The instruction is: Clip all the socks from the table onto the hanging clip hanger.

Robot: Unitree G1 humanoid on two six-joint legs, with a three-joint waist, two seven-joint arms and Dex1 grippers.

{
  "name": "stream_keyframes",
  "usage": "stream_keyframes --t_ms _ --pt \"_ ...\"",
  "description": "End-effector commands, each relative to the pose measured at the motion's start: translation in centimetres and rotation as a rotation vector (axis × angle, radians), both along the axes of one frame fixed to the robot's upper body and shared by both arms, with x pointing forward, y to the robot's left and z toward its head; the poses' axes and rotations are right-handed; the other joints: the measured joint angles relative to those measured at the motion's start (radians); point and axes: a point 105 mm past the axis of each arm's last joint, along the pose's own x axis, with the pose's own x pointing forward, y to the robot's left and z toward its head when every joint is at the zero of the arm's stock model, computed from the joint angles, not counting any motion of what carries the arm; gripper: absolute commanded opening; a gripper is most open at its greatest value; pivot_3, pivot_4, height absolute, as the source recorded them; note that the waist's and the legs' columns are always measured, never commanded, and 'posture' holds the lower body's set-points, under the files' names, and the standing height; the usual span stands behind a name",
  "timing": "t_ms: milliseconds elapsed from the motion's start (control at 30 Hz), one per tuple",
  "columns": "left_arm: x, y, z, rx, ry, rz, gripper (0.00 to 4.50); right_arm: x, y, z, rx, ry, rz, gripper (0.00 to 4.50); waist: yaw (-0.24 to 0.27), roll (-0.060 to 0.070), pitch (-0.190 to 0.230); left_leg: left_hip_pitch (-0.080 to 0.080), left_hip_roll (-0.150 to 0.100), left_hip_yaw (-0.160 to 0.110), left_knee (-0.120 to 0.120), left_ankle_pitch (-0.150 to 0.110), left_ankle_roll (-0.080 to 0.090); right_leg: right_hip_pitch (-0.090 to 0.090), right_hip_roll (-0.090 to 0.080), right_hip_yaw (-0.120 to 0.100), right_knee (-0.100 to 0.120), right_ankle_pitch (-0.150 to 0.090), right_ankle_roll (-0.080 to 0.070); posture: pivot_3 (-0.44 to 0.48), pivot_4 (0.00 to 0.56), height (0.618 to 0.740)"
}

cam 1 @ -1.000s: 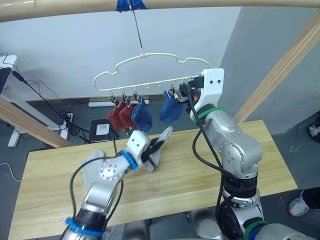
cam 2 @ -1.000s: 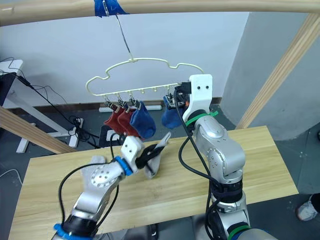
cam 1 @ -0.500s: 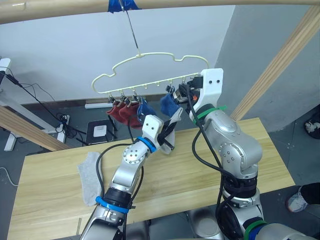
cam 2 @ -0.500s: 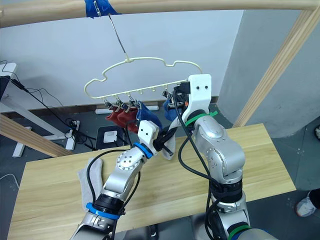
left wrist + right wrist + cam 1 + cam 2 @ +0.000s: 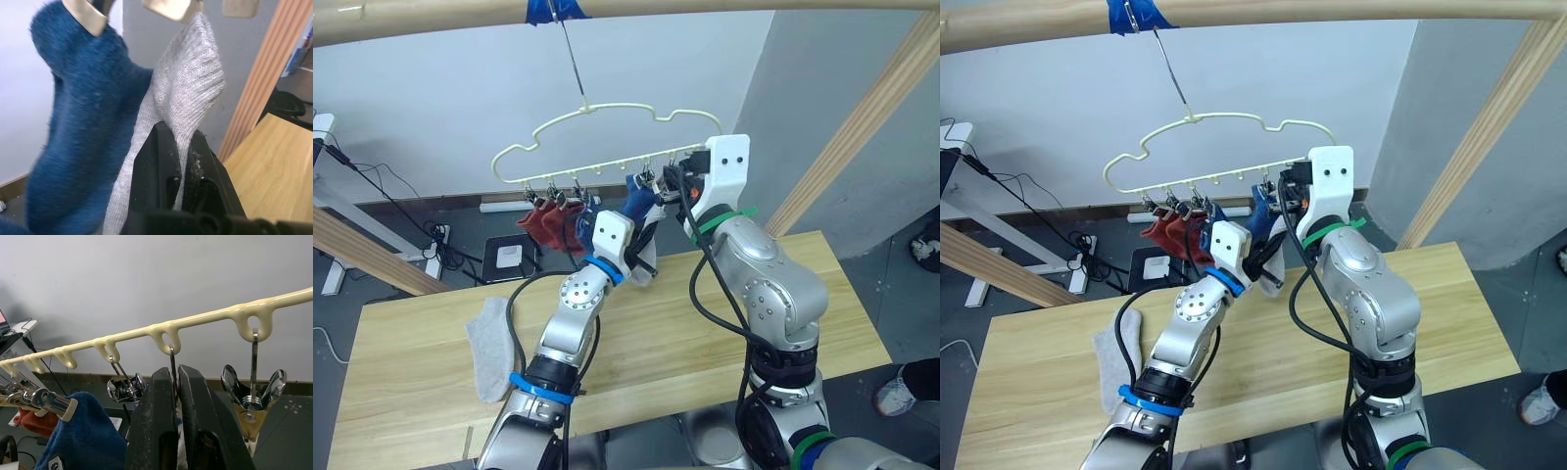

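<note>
Left eye view: left arm raised, its fingers (image 5: 168,161) pinching a grey sock (image 5: 188,98) under the hanger (image 5: 607,113); right fingers (image 5: 177,396) pressed around a clip (image 5: 172,363), mostly hidden. Another grey sock (image 5: 489,338) lies on the desk (image 5: 401,323).

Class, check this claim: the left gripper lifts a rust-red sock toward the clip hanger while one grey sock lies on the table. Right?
Not quite. The sock in the left gripper is the light grey sock, as the left wrist view shows. The clip hanger and the other grey sock on the table are as stated.

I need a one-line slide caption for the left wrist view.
Left gripper lifts a grey sock to the clips beside a hanging blue sock.
</note>
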Motion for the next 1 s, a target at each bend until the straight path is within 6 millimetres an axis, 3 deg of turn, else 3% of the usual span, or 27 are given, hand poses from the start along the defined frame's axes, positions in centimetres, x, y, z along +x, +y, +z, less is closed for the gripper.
stream_keyframes --t_ms 33,367,467,733,800,900,1000 --pt "0.16 -0.29 1.46 -0.024 -0.043 0.014 0.03 -0.60 -0.05 1.24 0.010 -0.051 0.000 0.00 -0.001 0.000 0.000 0.000 0.000 0.000 0.000 0.000 0.000 0.000 0.000 0.000 0.000 0.000 0.000 -0.350 0.251 0.740" --pt "0.23 -0.38 1.59 -0.041 -0.034 0.023 0.03 -0.60 -0.10 1.20 0.007 -0.053 -0.005 0.00 -0.003 0.000 0.000 0.000 0.000 0.000 0.000 0.000 0.000 0.000 0.000 0.000 0.000 0.000 0.000 -0.350 0.251 0.740" --pt "0.19 -0.47 1.81 -0.046 -0.044 0.019 0.00 -0.63 -0.25 1.30 0.014 -0.058 -0.014 0.83 -0.003 0.000 0.000 0.000 0.000 0.000 0.000 0.000 0.000 0.000 0.000 0.000 0.000 0.000 0.000 -0.350 0.250 0.740" --pt "0.28 -0.68 2.14 -0.046 -0.054 0.011 0.00 -0.68 -0.12 1.25 0.014 -0.054 -0.007 3.88 -0.006 0.000 0.000 0.000 0.000 0.000 0.000 0.000 0.000 0.000 0.000 0.000 0.000 0.000 0.000 -0.351 0.251 0.740" --pt "0.20 -0.72 2.29 -0.046 -0.064 0.008 0.00 -0.72 -0.12 1.21 0.010 -0.053 -0.004 4.46 -0.006 0.000 0.000 0.000 0.000 0.000 0.000 0.000 0.000 0.000 0.000 0.000 0.000 0.000 0.000 -0.352 0.250 0.740" --pt "0.07 -0.68 2.32 -0.052 -0.062 0.003 0.00 -0.92 -0.10 1.19 0.004 -0.056 0.009 4.46 -0.008 0.000 0.000 0.000 0.000 0.000 0.000 0.000 0.000 0.000 0.000 0.000 0.000 0.000 0.000 -0.352 0.250 0.740" --pt "0.09 -0.62 2.24 -0.047 -0.056 0.000 0.74 -1.17 -0.02 1.07 -0.007 -0.056 0.026 4.50 -0.012 0.000 0.000 0.000 -0.001 0.000 0.000 0.000 0.000 0.000 0.000 0.000 0.000 0.000 0.000 -0.354 0.249 0.740"
